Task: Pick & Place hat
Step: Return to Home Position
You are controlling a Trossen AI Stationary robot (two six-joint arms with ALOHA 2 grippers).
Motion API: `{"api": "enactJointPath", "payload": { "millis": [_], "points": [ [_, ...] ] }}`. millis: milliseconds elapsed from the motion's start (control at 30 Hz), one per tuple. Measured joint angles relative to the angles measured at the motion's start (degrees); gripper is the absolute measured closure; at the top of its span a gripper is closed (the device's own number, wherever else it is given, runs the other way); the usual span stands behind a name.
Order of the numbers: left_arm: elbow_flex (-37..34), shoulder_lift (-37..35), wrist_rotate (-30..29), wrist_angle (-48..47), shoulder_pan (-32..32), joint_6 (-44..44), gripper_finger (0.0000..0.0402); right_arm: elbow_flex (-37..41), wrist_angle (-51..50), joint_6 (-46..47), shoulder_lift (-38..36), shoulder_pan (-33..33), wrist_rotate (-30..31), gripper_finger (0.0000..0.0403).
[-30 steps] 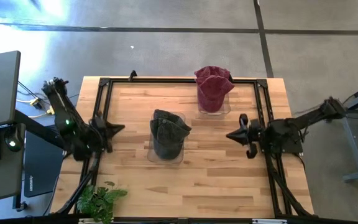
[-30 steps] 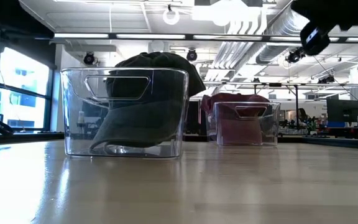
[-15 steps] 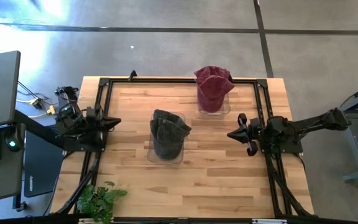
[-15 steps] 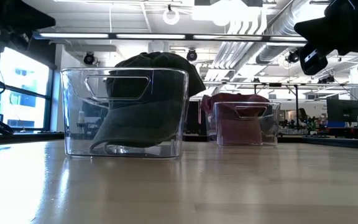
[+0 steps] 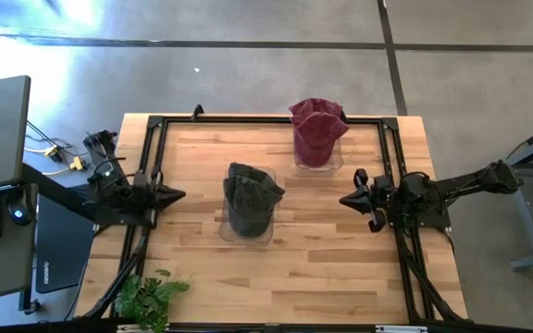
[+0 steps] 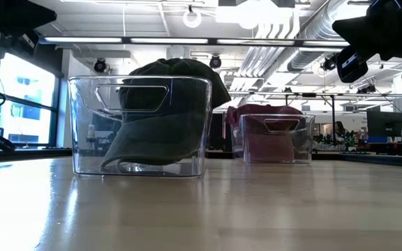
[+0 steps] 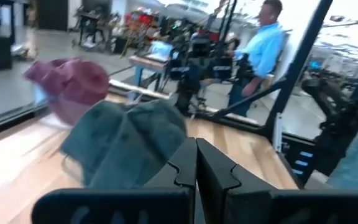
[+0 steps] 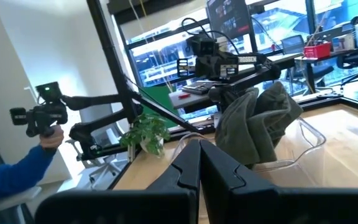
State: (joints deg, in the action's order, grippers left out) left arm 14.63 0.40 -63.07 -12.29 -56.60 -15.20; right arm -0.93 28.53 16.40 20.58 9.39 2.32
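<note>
A dark green hat (image 5: 251, 194) sits crown-up in a clear bin (image 6: 82, 139) at the table's middle, with its top standing above the rim. A maroon hat (image 5: 318, 129) sits the same way in a second clear bin near the far edge. My left gripper (image 5: 178, 194) hangs shut at the left rail, pointing right at the green hat (image 7: 129, 143), well clear of it. My right gripper (image 5: 344, 199) is shut by the right rail, pointing left at the same hat (image 8: 257, 121), also apart from it.
A black frame rail (image 5: 266, 120) runs around the tabletop. A potted plant (image 5: 146, 296) stands at the near left corner. Bare wood lies between each gripper and the bins. Beyond the table stand a person in a light blue shirt (image 7: 266, 37) and a blue-sleeved hand (image 8: 42, 124) holding a device.
My left arm has folded down from a raised pose at the table's left edge. Its gripper drew back slightly, then came forward to the left rail again. My right arm's elbow has sunk lower, and its gripper has stayed by the right rail. The hats and bins have not moved.
</note>
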Motion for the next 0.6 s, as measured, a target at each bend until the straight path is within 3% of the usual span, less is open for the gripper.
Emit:
{"api": "enactJointPath", "payload": {
  "millis": [100, 233, 367, 533, 600],
  "points": [
    [-2.7, 0.0, 2.8, 7.7, 0.7, 5.6, 0.0401, 0.0, 0.0, 0.0, 0.0, 0.0, -1.0, 0.0400],
    [-5.5, 0.0, 10.0, 14.1, 7.2, 7.5, 0.0401, 0.0, 0.0, 0.0, 0.0, 0.0, -1.3, 0.0402],
    [-8.3, 2.3, 21.6, 16.9, 18.2, 6.7, 0.0401, 0.0, 0.0, 0.0, 0.0, 0.0, -1.5, 0.0400],
    [-10.4, 4.0, 38.9, 20.3, 35.1, -0.3, 0.0401, 0.0, 0.0, 0.0, 0.0, 0.0, -2.4, 0.0400],
    [-11.7, 8.1, 45.6, 23.4, 42.3, -1.7, 0.0401, 0.0, 0.0, 0.0, 0.0, 0.0, -2.4, 0.0401]
  ]
}}
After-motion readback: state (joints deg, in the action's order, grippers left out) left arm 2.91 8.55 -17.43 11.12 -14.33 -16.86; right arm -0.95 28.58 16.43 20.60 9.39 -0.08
